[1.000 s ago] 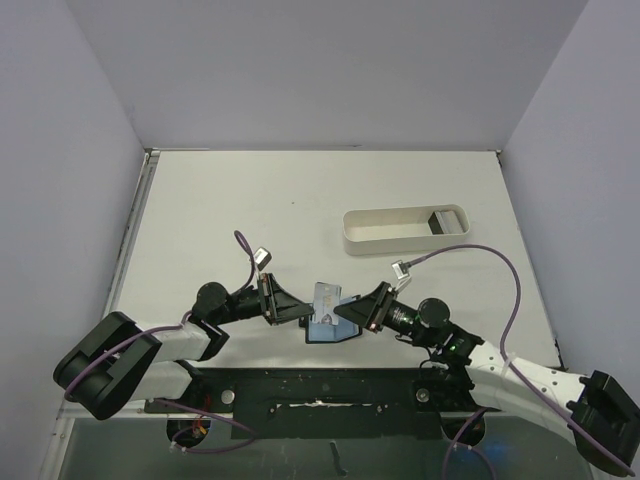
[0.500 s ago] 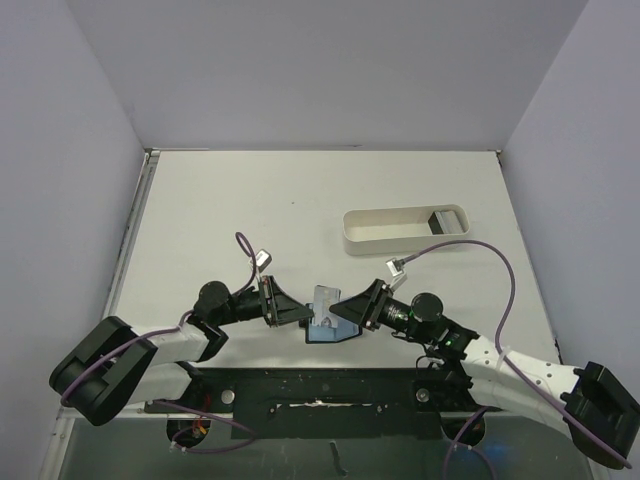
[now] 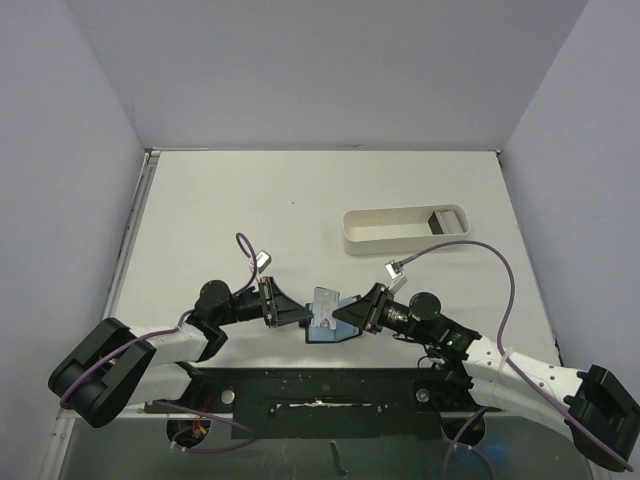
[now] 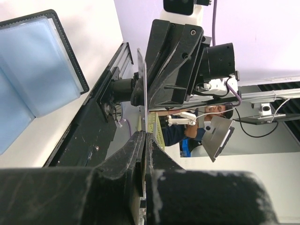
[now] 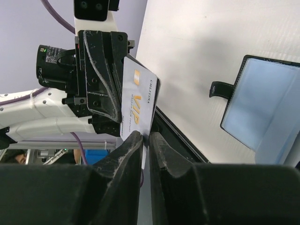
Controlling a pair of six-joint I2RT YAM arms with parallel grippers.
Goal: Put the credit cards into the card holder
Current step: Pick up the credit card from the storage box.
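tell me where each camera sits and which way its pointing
Top external: above and behind the arms, looking down on the table; both arms show, left tool and right tool tip to tip over the open card holder.
Left wrist: on the left arm, looking along its own fingers toward the right tool; credit card edge-on.
Right wrist: on the right arm, looking along its own fingers at the left tool; card face-on.
Shared: both wrist views show that card and the card holder.

Blk card holder [image 5: 262,108] (pale blue pockets), whitish card [image 5: 138,101] w/ orange VIP lettering, white tray [image 3: 390,243]
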